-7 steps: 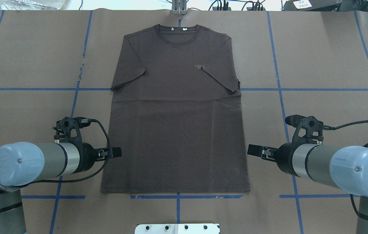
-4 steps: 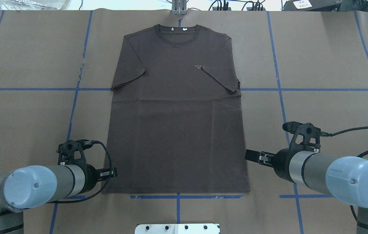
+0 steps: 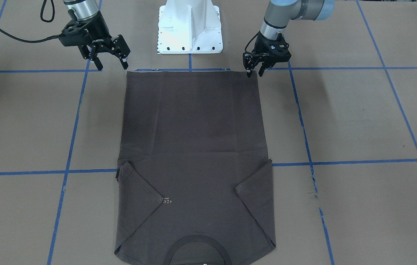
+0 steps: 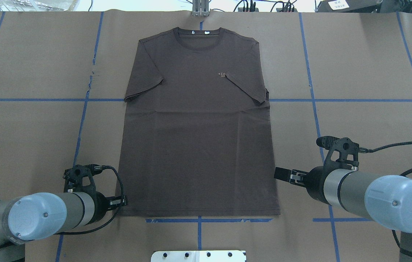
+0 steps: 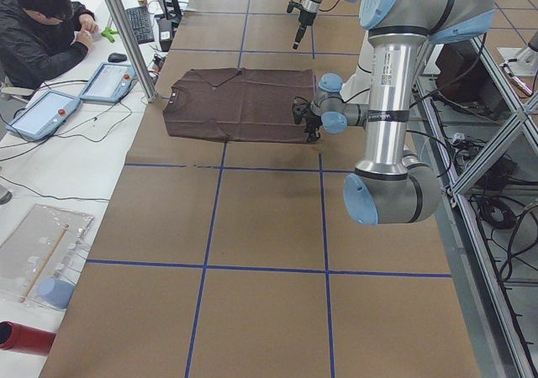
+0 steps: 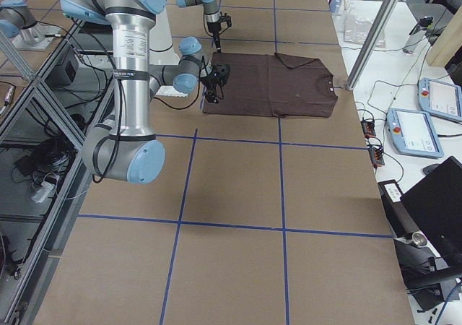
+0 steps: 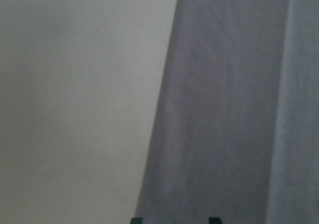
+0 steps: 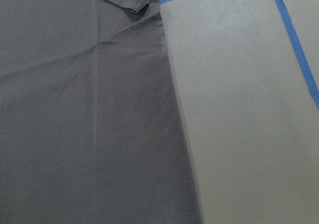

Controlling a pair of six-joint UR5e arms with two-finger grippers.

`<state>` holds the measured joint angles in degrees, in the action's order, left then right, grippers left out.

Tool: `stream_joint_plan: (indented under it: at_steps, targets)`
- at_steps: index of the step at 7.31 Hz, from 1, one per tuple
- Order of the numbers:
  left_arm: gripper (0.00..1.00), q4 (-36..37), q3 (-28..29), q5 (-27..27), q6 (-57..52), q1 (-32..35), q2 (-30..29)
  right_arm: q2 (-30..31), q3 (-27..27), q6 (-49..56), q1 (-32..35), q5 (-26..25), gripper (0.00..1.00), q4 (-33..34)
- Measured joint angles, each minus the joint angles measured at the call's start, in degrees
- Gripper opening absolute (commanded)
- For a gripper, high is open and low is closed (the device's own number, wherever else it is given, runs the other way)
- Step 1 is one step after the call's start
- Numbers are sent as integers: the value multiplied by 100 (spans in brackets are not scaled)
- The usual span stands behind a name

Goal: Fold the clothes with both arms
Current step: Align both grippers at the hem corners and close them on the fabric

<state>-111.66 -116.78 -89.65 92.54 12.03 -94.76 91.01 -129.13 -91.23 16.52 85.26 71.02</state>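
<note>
The dark brown T-shirt (image 4: 198,145) lies flat on the paper-covered table, collar at the far side and both sleeves folded in over the chest (image 3: 193,140). My left gripper (image 3: 254,73) is low at the shirt's near-left hem corner, half open, its fingertips (image 7: 136,220) over the cloth edge (image 7: 234,109). In the overhead view the left gripper (image 4: 122,200) touches that corner. My right gripper (image 3: 112,67) hangs open just off the near-right hem corner, apart from the cloth (image 4: 280,174). The right wrist view looks down on the shirt's side edge (image 8: 84,109).
The white pedestal base (image 3: 190,27) stands just in front of the hem. Blue tape lines (image 4: 198,220) cross the brown paper. A metal post (image 5: 126,34) rises at the table's far edge, with a seated person (image 5: 42,25) and tablets (image 5: 105,80) beyond it.
My left arm has moved toward the robot's side and down to the hem corner. My right arm shifted slightly the same way, then held still. The right gripper stays open; the left is closing, now half open.
</note>
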Motion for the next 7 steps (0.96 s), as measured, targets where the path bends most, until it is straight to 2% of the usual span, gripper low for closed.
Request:
stream_joint_plan:
  at_steps: [7]
  targets:
    - [52, 4, 74, 0, 1, -136, 28, 4, 4, 5, 0, 0, 100, 0]
